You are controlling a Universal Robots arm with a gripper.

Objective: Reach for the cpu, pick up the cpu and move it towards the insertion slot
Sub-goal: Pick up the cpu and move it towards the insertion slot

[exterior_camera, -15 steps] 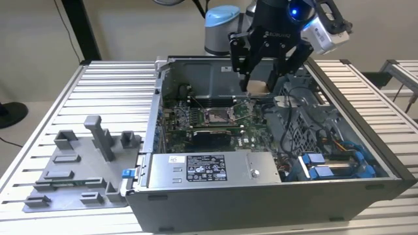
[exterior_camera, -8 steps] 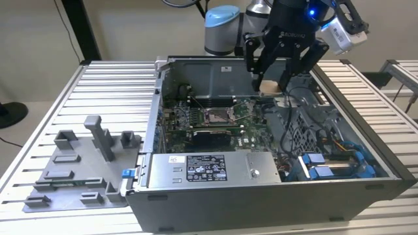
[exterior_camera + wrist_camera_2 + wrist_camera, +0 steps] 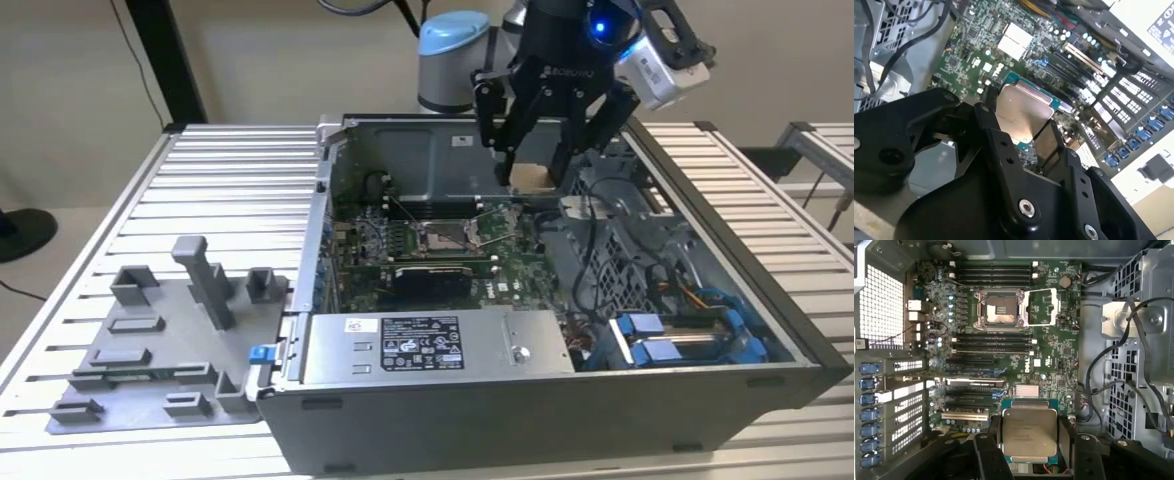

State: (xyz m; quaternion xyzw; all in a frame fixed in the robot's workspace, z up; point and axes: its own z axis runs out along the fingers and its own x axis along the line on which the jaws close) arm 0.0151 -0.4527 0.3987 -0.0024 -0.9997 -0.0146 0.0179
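The end effector [image 3: 1029, 440] is closed on the cpu [image 3: 1030, 434], which is held by two opposite edges between the two dark fingers [image 3: 1068, 437], with its silvery top exposed in both wrist views. In the exterior view the end effector [image 3: 537, 172] is seen raised above the open computer case [image 3: 561, 400], near its back wall, so the cpu is carried in the air and not yet seated.

The cpu is judged to be light, stiff and flat, but fragile on its underside; a grip on the thin green edges, as seen here, seems the safe one, although the smooth metal could slip if the grip is loose.

Further away from the end effector, on the green circuit board [image 3: 1054, 365], the insertion slot [image 3: 999, 310] is seen with its metal frame open. One cpu and one insertion slot are counted. Beside the case, one grey tray [image 3: 160, 360] lies on the tabletop [image 3: 227, 170].
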